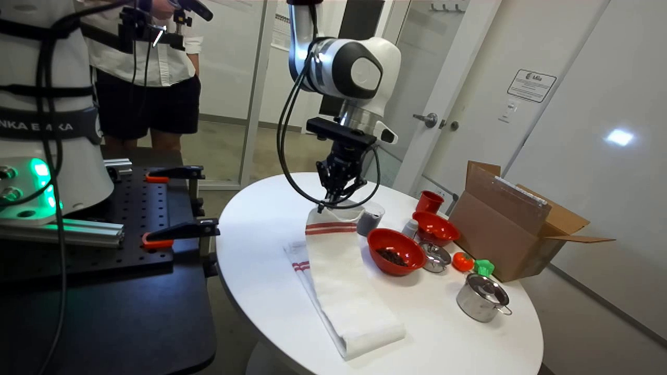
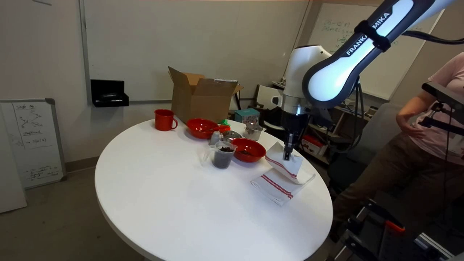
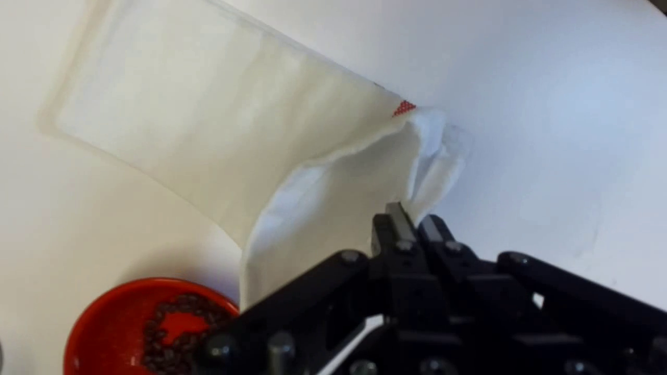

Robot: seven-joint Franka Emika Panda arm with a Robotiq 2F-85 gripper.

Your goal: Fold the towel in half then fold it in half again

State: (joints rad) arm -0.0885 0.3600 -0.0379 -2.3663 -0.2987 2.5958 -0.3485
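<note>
In an exterior view, has the thin white cloth towel (image 1: 349,291), red-striped, doubled over from ten o'clock down to six on the smooth, round tabletop (image 1: 255,291); pinches a raised, creased edge at eleven in the clenched black gripper (image 1: 324,206). Shows a glossy red bowl (image 1: 414,252) of dark beans (image 1: 391,256) toward one, a shiny round pot (image 1: 471,303) at three, a flapped cardboard box (image 1: 495,229) at two.

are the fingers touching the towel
Touching. The wrist view shows the fingers closed on the towel, its bunched edge pinched between their tips.
</note>
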